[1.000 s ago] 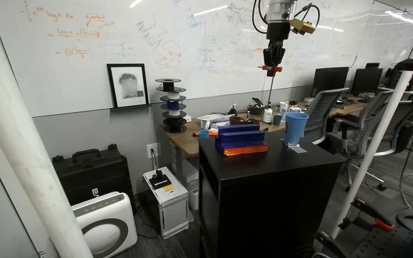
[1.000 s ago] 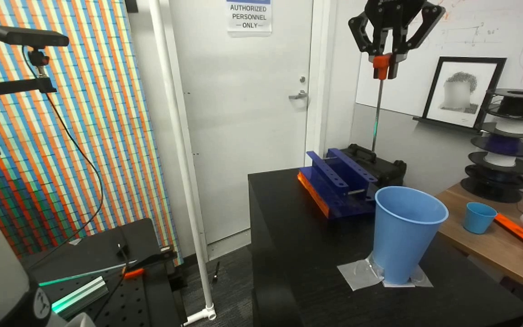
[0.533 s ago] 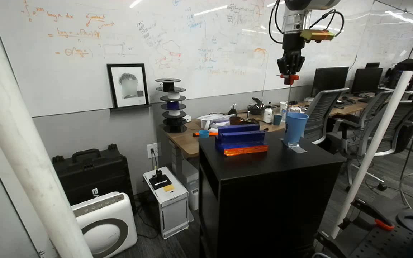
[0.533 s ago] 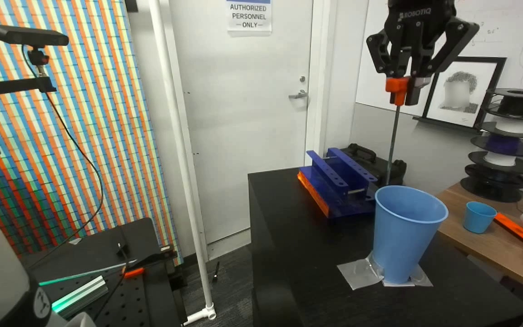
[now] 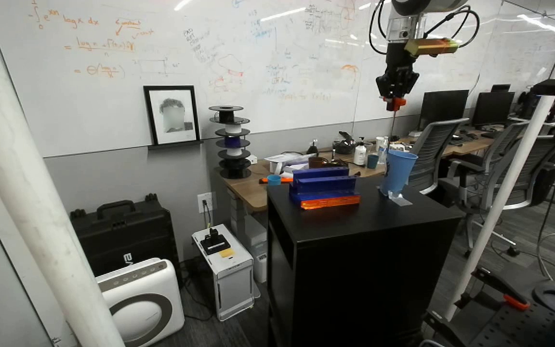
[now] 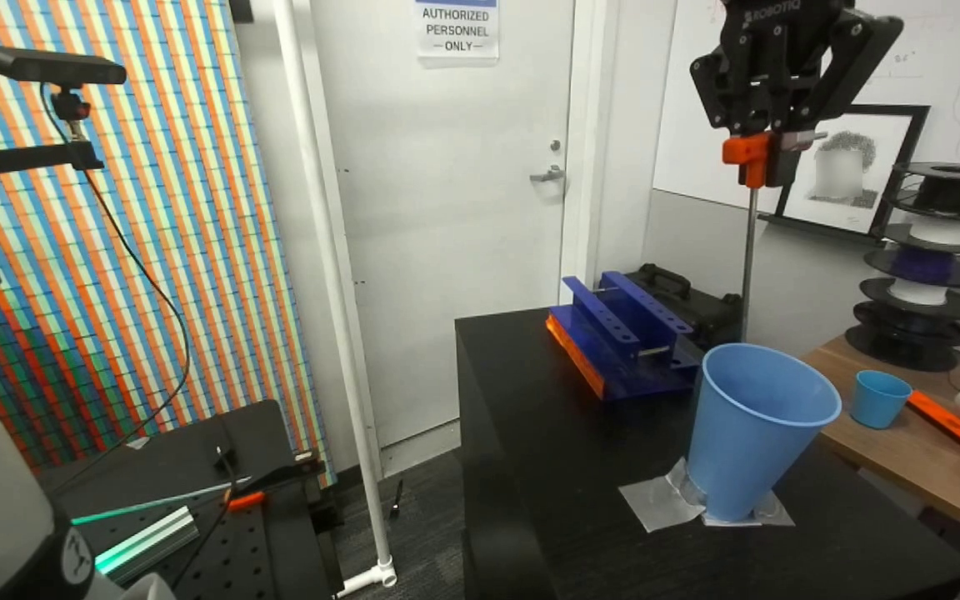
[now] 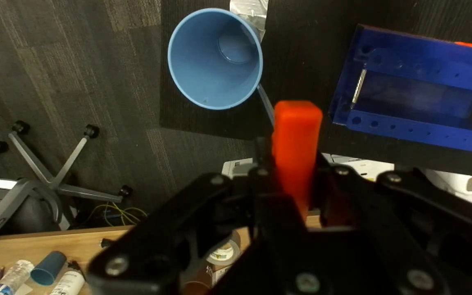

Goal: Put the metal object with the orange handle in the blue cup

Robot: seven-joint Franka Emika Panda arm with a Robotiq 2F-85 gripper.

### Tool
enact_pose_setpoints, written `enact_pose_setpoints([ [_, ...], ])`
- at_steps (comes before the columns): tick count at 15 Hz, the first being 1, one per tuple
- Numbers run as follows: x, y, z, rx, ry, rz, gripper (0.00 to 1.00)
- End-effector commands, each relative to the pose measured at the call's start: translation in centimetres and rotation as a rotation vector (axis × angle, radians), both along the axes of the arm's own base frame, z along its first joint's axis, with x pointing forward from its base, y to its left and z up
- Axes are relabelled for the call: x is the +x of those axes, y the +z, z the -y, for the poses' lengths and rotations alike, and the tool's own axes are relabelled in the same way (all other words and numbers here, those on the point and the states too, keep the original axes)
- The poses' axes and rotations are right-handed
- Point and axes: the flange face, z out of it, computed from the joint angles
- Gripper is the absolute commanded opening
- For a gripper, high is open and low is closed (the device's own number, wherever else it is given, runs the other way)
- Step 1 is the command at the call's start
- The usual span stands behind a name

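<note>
Gripper (image 6: 763,167) pinching metal object with the orange handle (image 7: 297,147); shaft (image 7: 266,103) runs down outside the blue cup (image 6: 755,446), tip hidden, contact can't be told. Cup leans, taped to black cabinet (image 6: 580,492). Dark-blue box (image 6: 613,327) near.

The cup (image 6: 759,446) is light blue, the tool (image 7: 297,147) orange and grey, the backdrop (image 6: 188,200) multicoloured and striped.

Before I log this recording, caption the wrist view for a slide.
End effector gripping the orange-handled tool, its shaft outside the blue cup, tip hidden behind it.
</note>
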Motion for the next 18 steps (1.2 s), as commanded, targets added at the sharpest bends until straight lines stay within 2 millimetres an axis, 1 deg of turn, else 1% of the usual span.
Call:
enact_pose_setpoints([
  [1, -1.4, 2.7, -1.2, -0.04, -0.019, 0.072, 0.09],
  [3, -1.8, 3.6, -1.6, -0.048, -0.04, 0.077, 0.09],
  [5, -2.1, 4.0, -1.7, -0.045, -0.063, 0.072, 0.09],
  [6, -2.1, 3.9, -1.6, -0.036, -0.075, 0.064, 0.09],
  [8, -1.8, 2.8, -1.0, -0.019, -0.107, 0.028, 0.09],
  [13, -1.4, -1.1, 1.1, 0.003, -0.163, -0.062, 0.08],
  [18, -0.6, -6.3, 3.5, 0.048, -0.196, -0.135, 0.09],
])
